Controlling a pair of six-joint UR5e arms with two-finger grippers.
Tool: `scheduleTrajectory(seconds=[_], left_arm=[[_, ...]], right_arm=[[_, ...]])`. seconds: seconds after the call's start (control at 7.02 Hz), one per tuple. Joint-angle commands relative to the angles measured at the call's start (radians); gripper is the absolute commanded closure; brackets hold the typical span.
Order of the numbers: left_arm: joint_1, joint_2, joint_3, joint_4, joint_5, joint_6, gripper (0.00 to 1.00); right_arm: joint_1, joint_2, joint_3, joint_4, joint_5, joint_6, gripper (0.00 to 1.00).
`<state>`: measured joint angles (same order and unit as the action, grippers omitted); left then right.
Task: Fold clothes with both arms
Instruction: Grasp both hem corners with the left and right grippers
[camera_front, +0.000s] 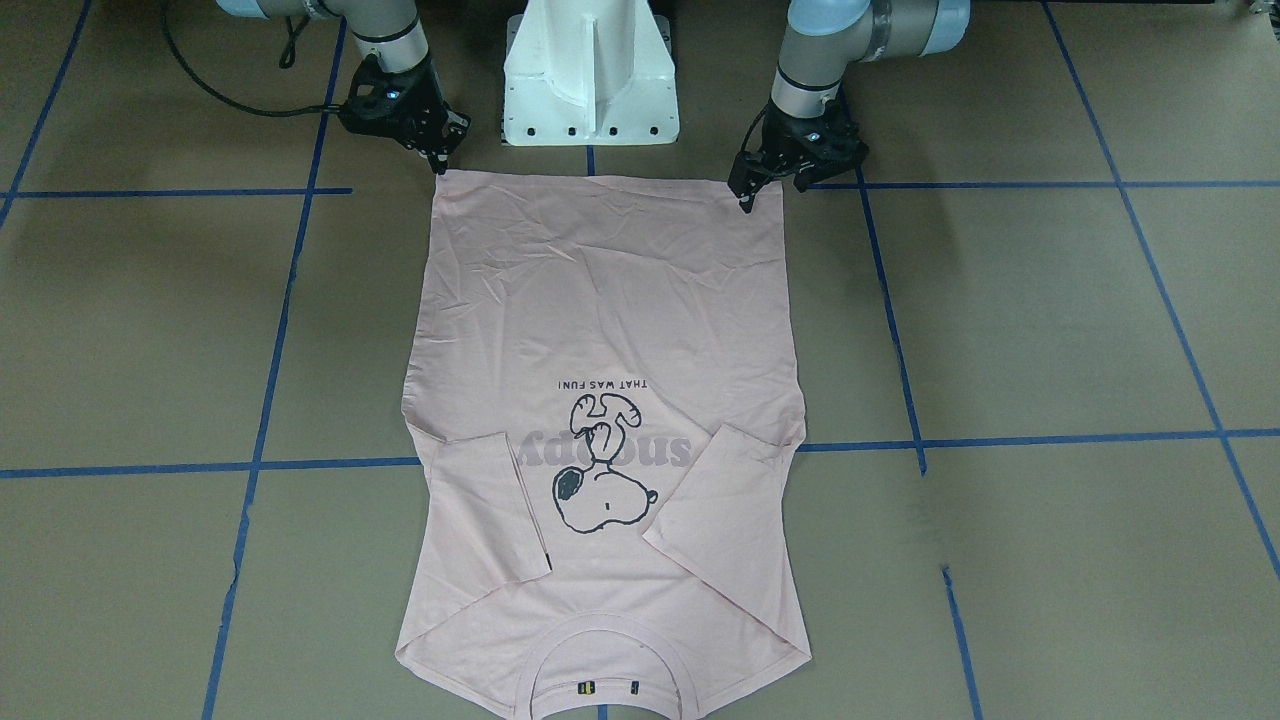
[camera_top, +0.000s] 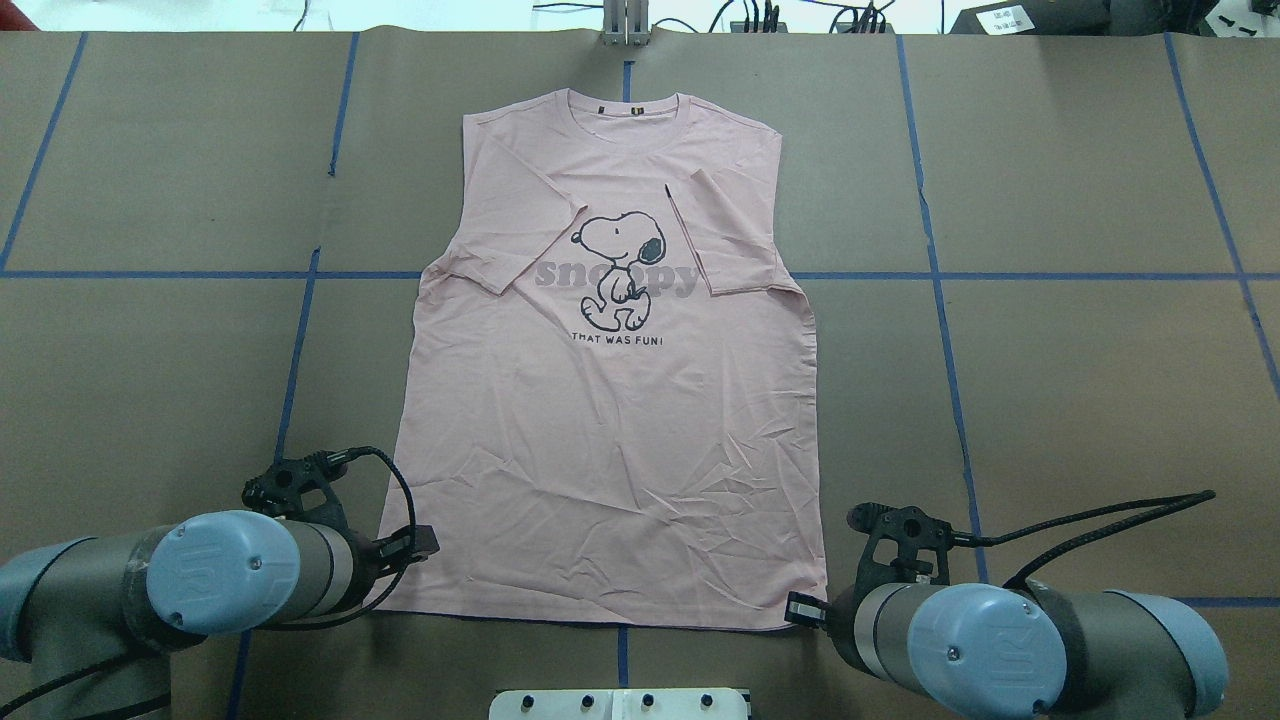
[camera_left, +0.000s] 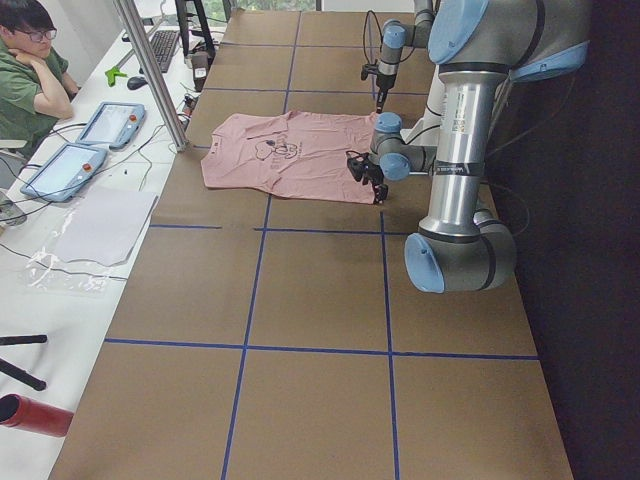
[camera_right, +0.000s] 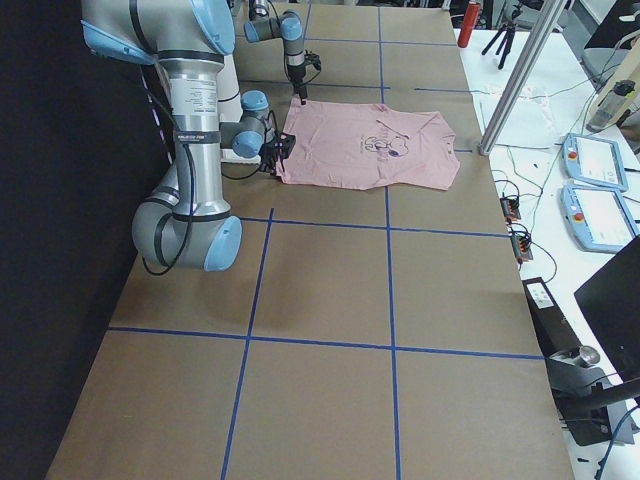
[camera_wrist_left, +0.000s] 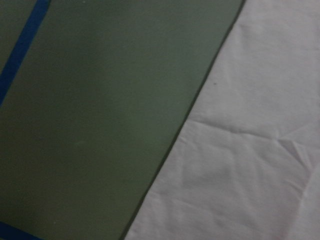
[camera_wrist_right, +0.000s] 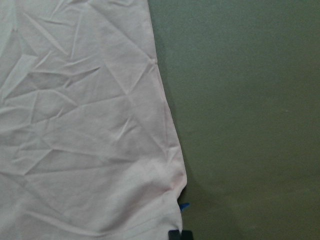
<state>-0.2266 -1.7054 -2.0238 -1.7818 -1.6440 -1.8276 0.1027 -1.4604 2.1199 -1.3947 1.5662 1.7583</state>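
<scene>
Lying on table (camera_top: 1080, 380): T-shirt (camera_top: 610, 440), print up, both sleeves folded inward, collar away from robot.
left fingers (camera_front: 745, 195): low at one hem corner; spread wide.
right fingers (camera_front: 438, 158): low at the other hem corner; closed.

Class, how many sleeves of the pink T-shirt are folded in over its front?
2. One sleeve lies folded inward on the overhead view's left side, the other sleeve on its right side. Neither is hidden.
</scene>
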Motion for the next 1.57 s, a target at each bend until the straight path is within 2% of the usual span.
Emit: scheduleTrajectory(seconds=[0.0, 0.14, 0.28, 0.43, 0.85, 1.0, 1.28, 1.42], left_arm=[[0.013, 0.006, 0.001, -0.001, 0.001, -0.001, 0.03], [0.026, 0.006, 0.001, 0.001, 0.001, -0.001, 0.03], [0.027, 0.006, -0.001, 0.001, 0.001, -0.002, 0.07], [0.027, 0.004, -0.003, 0.001, 0.000, -0.002, 0.26], [0.026, 0.000, -0.004, 0.001, -0.002, -0.002, 0.92], [0.026, -0.003, -0.009, 0.001, -0.003, -0.002, 1.00], [0.021, 0.006, -0.073, 0.002, -0.008, 0.001, 1.00], [0.023, 0.006, -0.103, 0.018, -0.013, 0.008, 1.00]], right_arm=[[0.000, 0.000, 0.000, -0.001, 0.000, 0.000, 1.00], [0.000, 0.000, 0.000, 0.000, 0.000, 0.000, 1.00], [0.000, 0.000, 0.000, -0.001, 0.000, 0.000, 1.00], [0.000, 0.000, 0.000, -0.001, 0.000, 0.000, 1.00], [0.002, -0.006, 0.000, 0.000, 0.000, 0.000, 1.00], [0.002, -0.006, 0.000, 0.000, 0.000, 0.000, 1.00], [0.027, -0.017, 0.009, 0.000, 0.026, -0.006, 1.00], [0.034, -0.052, 0.046, 0.000, 0.050, -0.014, 1.00]])
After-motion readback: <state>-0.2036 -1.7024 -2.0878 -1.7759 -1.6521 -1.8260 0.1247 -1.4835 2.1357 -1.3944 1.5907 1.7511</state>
